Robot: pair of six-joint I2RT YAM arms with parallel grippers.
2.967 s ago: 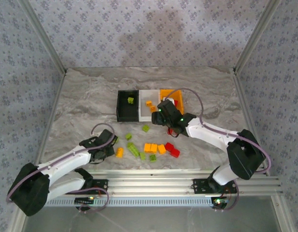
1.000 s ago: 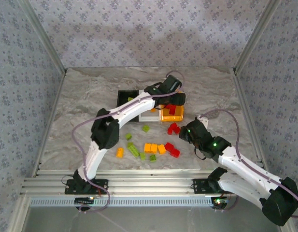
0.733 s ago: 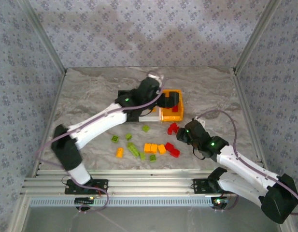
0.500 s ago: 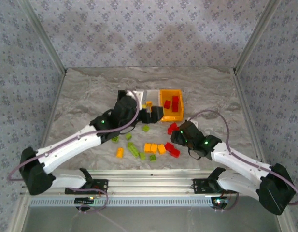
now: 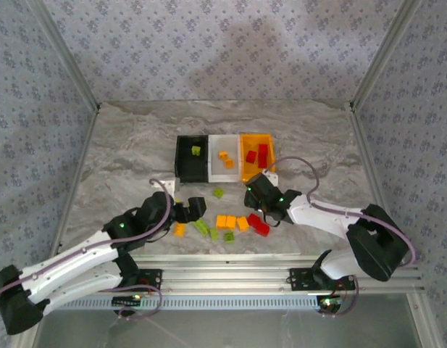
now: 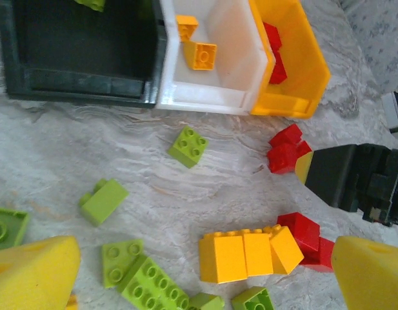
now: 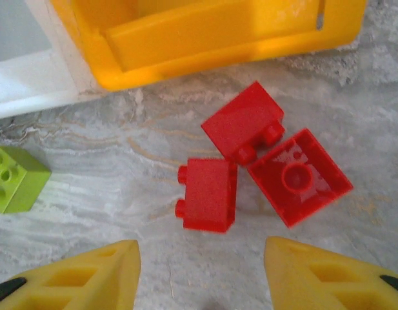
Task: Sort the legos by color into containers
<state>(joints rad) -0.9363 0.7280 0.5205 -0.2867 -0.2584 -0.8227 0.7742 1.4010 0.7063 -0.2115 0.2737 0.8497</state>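
Note:
Loose legos lie on the marble table: three orange bricks [image 6: 250, 252] in a row, red bricks [image 6: 308, 236] beside them and lime green bricks [image 6: 189, 145] to their left. My left gripper [image 6: 202, 278] hangs open above them, holding nothing. My right gripper [image 7: 202, 278] is open just short of three red bricks [image 7: 210, 194], touching none. The containers stand in a row: a black bin [image 5: 192, 163] with a green brick, a white bin [image 5: 224, 165] with orange bricks, and an orange-yellow bin [image 5: 257, 168] with red bricks.
A green brick [image 7: 15, 177] lies left of the red cluster, in front of the white bin [image 7: 24, 84]. The two grippers [image 5: 194, 208] [image 5: 253, 196] are close together over the pile. Metal frame posts [image 5: 64, 54] and patterned walls border the table [image 5: 122, 145].
My left arm has swung back from the bins to the near left and now hovers wide open over the loose pile. My right gripper moved left to the red bricks and narrowed its jaws.

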